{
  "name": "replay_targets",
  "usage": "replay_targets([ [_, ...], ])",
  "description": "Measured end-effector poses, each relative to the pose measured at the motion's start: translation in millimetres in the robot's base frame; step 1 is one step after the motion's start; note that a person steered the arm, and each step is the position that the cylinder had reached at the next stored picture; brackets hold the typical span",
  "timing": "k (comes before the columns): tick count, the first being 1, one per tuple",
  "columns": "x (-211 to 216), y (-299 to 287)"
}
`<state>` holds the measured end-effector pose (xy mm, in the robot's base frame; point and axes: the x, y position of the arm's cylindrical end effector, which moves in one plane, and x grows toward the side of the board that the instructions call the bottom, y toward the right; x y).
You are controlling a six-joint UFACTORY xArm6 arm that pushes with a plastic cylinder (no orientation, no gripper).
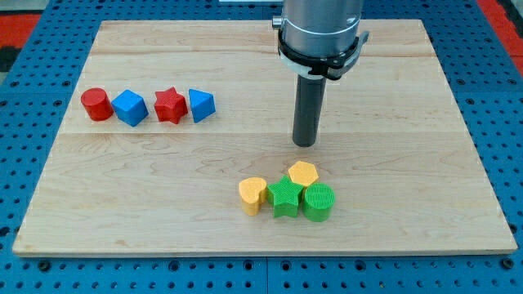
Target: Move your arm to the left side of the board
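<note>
My tip [305,143] rests on the wooden board [409,98] a little right of centre, just above the yellow hexagon [303,173]. Below it sits a cluster: a yellow heart-shaped block [252,194], a green star [284,197] and a green cylinder [318,202]. On the view's left lies a row: a red cylinder [96,104], a blue cube, a red star [170,105] and a blue triangle-like block [200,104]. My tip touches no block.
The board lies on a blue perforated table [24,163]. The arm's grey body [319,33] hangs over the board's top edge, right of centre.
</note>
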<state>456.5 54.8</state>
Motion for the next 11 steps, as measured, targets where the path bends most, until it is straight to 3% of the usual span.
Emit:
replay_targets([
  [2, -32, -1],
  [4, 10, -16],
  [5, 4, -52],
  [9, 17, -301],
  [11, -42, -319],
])
